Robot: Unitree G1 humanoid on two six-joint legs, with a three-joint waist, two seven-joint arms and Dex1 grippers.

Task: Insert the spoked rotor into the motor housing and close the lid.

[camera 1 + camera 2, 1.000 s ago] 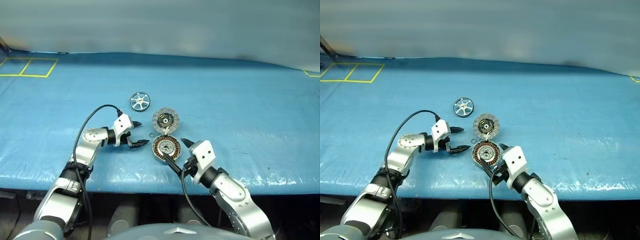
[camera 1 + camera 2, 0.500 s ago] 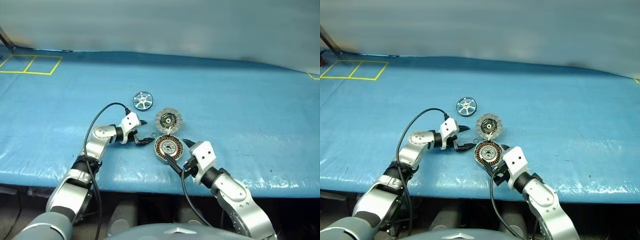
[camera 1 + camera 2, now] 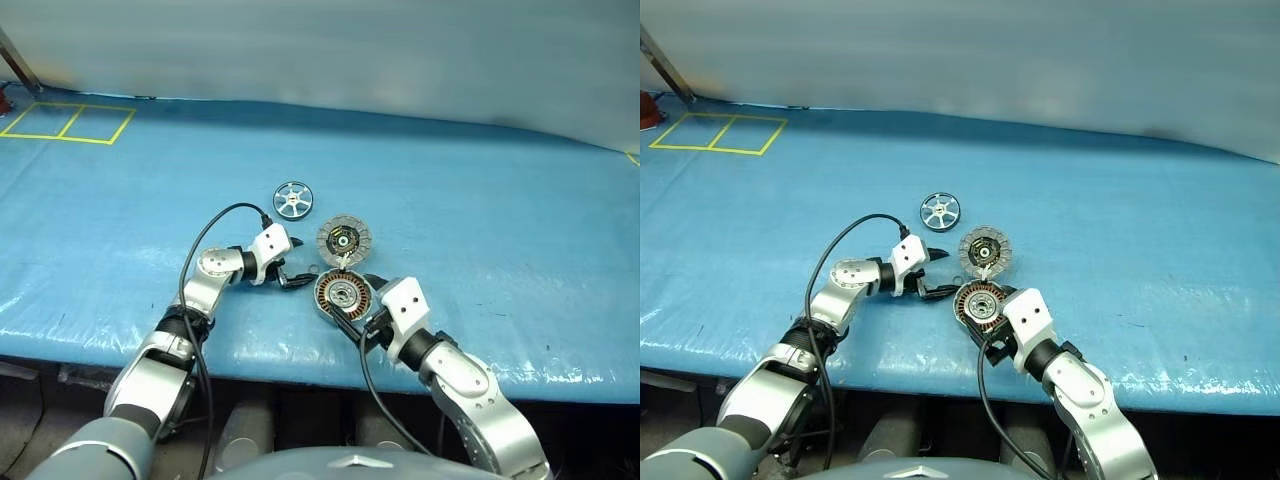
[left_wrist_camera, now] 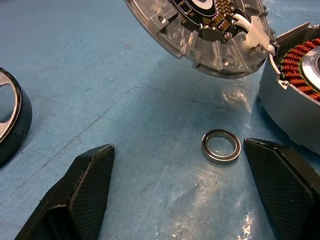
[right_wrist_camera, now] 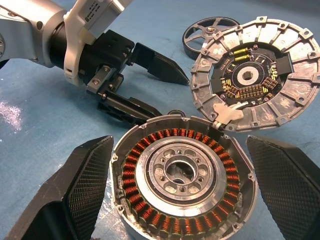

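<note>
The spoked rotor [image 3: 293, 199] lies flat on the blue table, behind and left of the other parts. The motor housing [image 3: 341, 294] sits open, its copper windings ringing a silver hub [image 5: 176, 172]. Its lid [image 3: 344, 241] lies flipped back just behind it, joined at the edge, with pale rim segments and a dark centre facing up. My left gripper [image 3: 297, 262] is open just left of the housing, low over the table. A small loose metal ring [image 4: 220, 146] lies between its fingertips. My right gripper [image 5: 180, 145] is open, one finger on each side of the housing's near part.
A blue tarp [image 3: 480, 200] covers the table, and its front edge runs just below my arms. Yellow taped squares [image 3: 65, 122] mark the far left corner. A pale wall stands behind the table.
My left gripper has moved right, closer to the housing and over the small ring. The camera view has shifted a little. The right arm has moved a little.
</note>
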